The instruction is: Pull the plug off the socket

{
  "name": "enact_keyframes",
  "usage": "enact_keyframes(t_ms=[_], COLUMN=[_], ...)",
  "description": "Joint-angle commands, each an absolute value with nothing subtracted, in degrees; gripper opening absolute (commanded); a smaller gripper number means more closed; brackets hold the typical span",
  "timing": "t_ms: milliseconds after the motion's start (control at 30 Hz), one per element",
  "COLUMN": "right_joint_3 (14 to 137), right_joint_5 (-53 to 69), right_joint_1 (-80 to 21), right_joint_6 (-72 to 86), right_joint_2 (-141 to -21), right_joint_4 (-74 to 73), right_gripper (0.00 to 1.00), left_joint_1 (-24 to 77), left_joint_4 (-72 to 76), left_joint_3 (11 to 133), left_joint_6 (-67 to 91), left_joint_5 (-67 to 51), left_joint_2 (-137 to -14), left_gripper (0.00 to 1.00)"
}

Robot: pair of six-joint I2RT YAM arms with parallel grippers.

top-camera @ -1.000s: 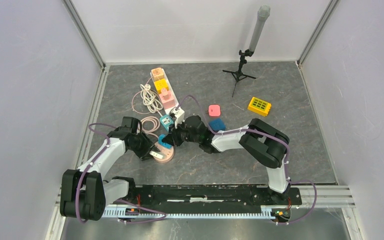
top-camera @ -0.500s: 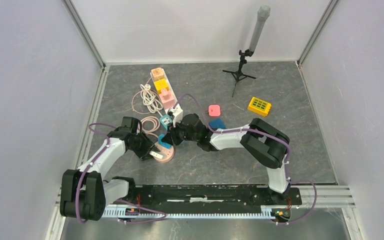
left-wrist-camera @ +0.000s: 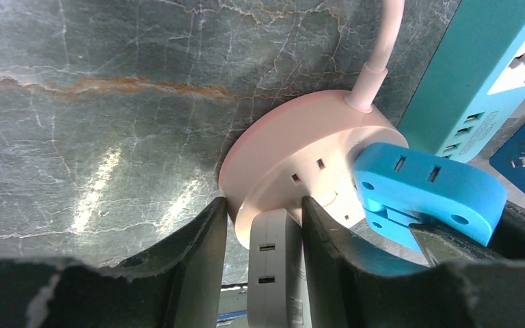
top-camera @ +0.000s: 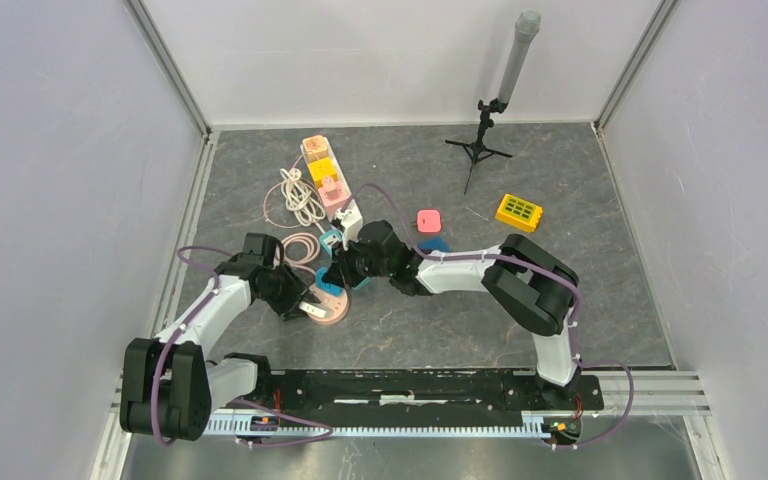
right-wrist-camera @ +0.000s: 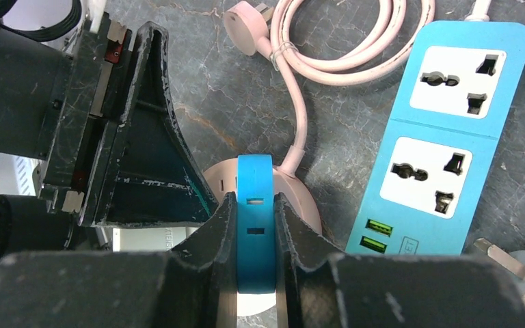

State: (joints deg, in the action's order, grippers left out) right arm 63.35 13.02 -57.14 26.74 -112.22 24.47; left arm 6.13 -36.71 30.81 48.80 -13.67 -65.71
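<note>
The right pincer (right-wrist-camera: 255, 205) is clamped on the blue plug (right-wrist-camera: 254, 174), apparently not yet clear of the socket (right-wrist-camera: 305, 213) beneath. The left pincer (left-wrist-camera: 260, 205) straddles a white plug (left-wrist-camera: 273, 273), half-open; grip unclear.

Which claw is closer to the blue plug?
Right. The right gripper clamps the blue plug; the left gripper sits just beside it, straddling a white plug.

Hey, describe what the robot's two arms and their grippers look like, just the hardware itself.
The left arm and right arm match: white shells on the links, bulky black joints, and a lilac cable tied along each. Both rise from a black rail. The left gripper and right gripper have thick black wedge-shaped fingers with scuffed, greyed edges.
</note>
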Motion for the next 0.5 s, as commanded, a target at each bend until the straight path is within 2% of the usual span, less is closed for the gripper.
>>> enact_keyframes(t_ms=[0, 200, 400, 467], right_joint_3=[70.0, 66.3, 67.2, 67.4], right_joint_5=[13.8, 11.2, 24.3, 23.3], right_joint_1=[-58.6, -59.3, -55.4, -56.0], right_joint_6=[27.5, 22.8, 39.1, 37.7], right_joint_2=[-111.4, -108.8, -111.6, -111.6], right_joint_4=[21.9, 26.3, 32.3, 31.7], right_gripper=[0.0, 0.0, 0.0, 0.0], left_joint_1=[6.0, 6.0, 6.0, 6.0], left_joint_4=[-37.3, -37.3, -37.3, -37.3], left_joint_3=[29.2, 29.2, 29.2, 29.3], left_joint_6=[48.3, 48.3, 48.3, 48.3], left_joint_5=[-5.4, -5.4, -5.6, -5.8], left_joint_2=[-67.5, -67.4, -67.2, -67.2], left_gripper=[0.49, 0.48, 0.48, 0.48])
